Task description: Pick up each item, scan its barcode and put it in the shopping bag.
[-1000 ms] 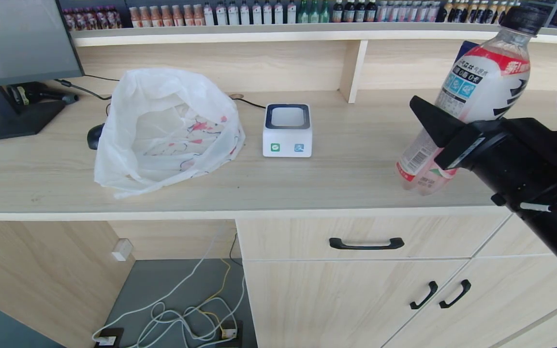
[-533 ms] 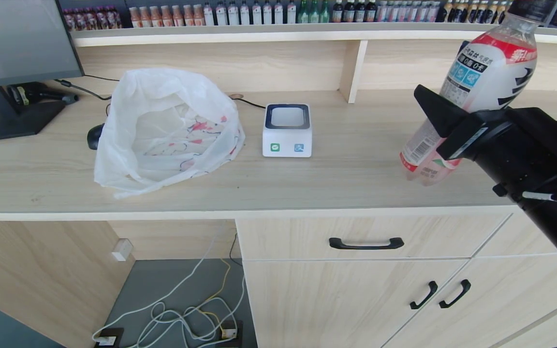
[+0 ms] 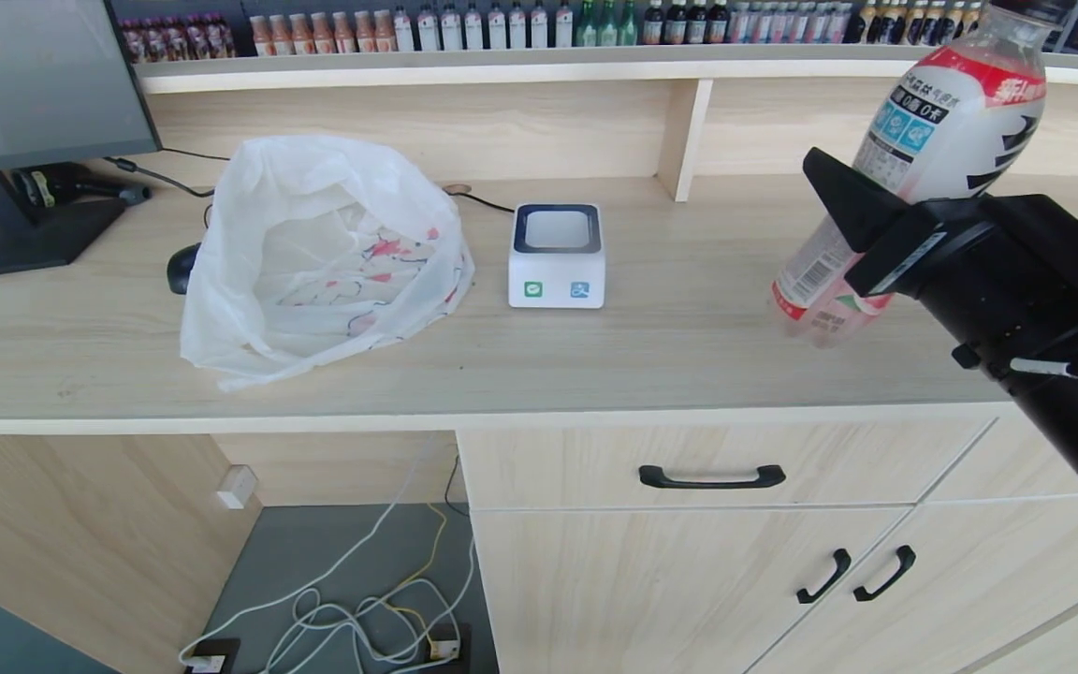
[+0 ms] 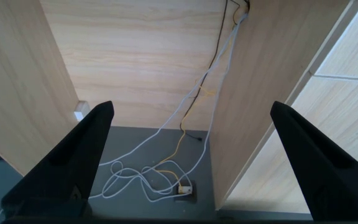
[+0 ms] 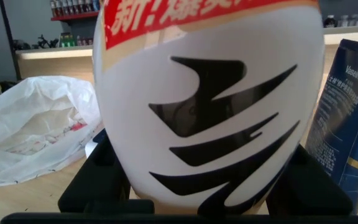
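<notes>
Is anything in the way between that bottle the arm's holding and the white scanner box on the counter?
Nothing visible. The right gripper holds the bottle over the counter's right end; only bare countertop lies between it and the scanner, with the shopping bag beyond.

One big white bottle, one shopping bag, one scanner, one blue carton, one monitor.

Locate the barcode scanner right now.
In the head view, the scanner stands mid-counter, just right of the shopping bag and well left of the bottle held at the right.
</notes>
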